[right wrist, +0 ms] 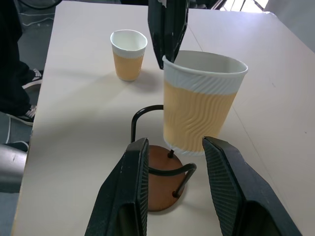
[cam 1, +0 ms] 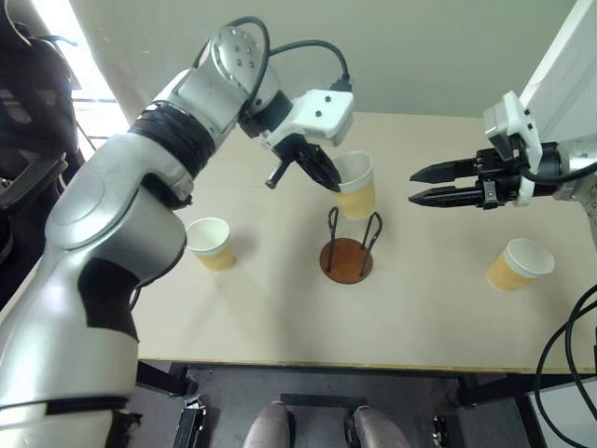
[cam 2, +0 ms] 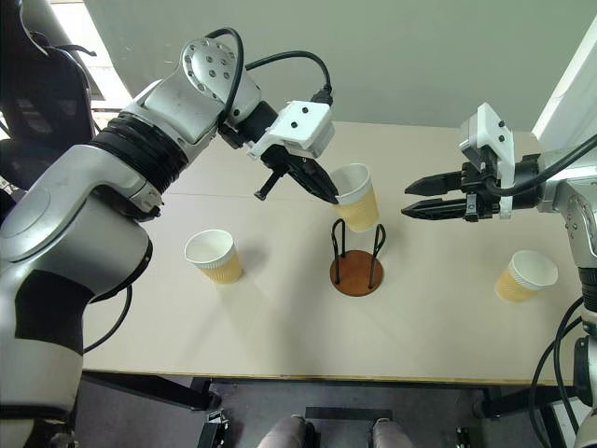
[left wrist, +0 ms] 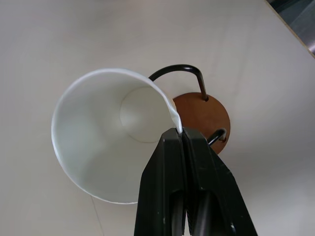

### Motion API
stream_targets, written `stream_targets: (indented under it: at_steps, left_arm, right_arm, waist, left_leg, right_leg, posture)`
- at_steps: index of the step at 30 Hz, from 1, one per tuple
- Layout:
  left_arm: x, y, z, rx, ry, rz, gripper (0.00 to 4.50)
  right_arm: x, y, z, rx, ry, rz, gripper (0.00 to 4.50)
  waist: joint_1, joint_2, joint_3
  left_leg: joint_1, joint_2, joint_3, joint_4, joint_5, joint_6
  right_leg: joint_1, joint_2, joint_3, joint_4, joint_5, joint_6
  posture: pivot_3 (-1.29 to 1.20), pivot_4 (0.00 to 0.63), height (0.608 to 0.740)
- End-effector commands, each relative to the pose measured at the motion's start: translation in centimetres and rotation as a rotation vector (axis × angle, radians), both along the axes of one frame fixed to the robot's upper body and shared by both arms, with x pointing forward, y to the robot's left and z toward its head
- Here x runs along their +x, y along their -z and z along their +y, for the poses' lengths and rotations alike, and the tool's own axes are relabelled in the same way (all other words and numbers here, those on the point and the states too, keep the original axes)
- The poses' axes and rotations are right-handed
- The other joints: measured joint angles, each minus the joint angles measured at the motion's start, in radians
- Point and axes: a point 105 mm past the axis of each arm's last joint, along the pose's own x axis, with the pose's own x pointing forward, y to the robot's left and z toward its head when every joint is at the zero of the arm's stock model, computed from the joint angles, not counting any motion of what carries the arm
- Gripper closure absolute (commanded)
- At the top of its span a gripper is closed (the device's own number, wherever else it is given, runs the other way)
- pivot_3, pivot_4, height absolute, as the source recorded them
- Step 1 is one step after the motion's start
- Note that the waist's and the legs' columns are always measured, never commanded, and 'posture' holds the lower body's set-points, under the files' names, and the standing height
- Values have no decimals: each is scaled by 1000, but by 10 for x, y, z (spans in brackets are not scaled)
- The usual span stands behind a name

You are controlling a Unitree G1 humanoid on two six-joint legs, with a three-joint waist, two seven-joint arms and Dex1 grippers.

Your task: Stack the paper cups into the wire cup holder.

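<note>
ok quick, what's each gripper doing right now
left gripper: shut on a paper cup by its rim
right gripper: open, holding nothing

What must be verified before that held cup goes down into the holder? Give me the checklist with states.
1. Left gripper pinching the held cup by its rim: ok.
2. Cup above the holder, not yet between the wire loops: ok.
3. Cup upright: not ok, it tilts.
4. Holder standing and holding no cup: ok.
5. Right gripper apart from the cup, jaws open: ok.
6. Other two cups away from the holder: ok.
</note>
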Motion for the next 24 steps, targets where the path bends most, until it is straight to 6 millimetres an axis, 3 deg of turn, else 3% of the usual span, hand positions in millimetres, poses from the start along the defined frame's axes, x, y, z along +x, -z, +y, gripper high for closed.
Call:
stream_targets:
  at_steps: [1,13,23,24]
  left_arm:
    - [-11,-11,-4,27,60,-7,4463]
    - [-13,10,2,106,80,31,4463]
    - [-13,16,1,113,93,39,4463]
    - [-12,17,2,124,97,32,4296]
  right_arm:
    - [-5,-14,-2,-14,-4,-60,2781]
    - [-4,-13,-1,-14,4,-67,2781]
    - [-3,-13,0,-11,5,-74,2781]
    - [-3,-13,0,-11,6,-75,2781]
  waist:
    - [0,0,0]
    - [2,1,0]
    - [2,2,0]
    - [2,2,0]
  left_leg:
    - [0,0,0,0,0,0]
    - [0,-1,1,0,0,0]
    - [0,0,0,0,0,0]
    - [0,-1,1,0,0,0]
  right_leg:
    - [0,0,0,0,0,0]
    - [1,0,-1,-2,1,1]
    - [3,0,0,-5,1,2]
    - [3,0,-1,-5,1,2]
  posture:
    - [0,150,740]
    - [0,150,740]
    - [0,150,740]
    - [0,150,740]
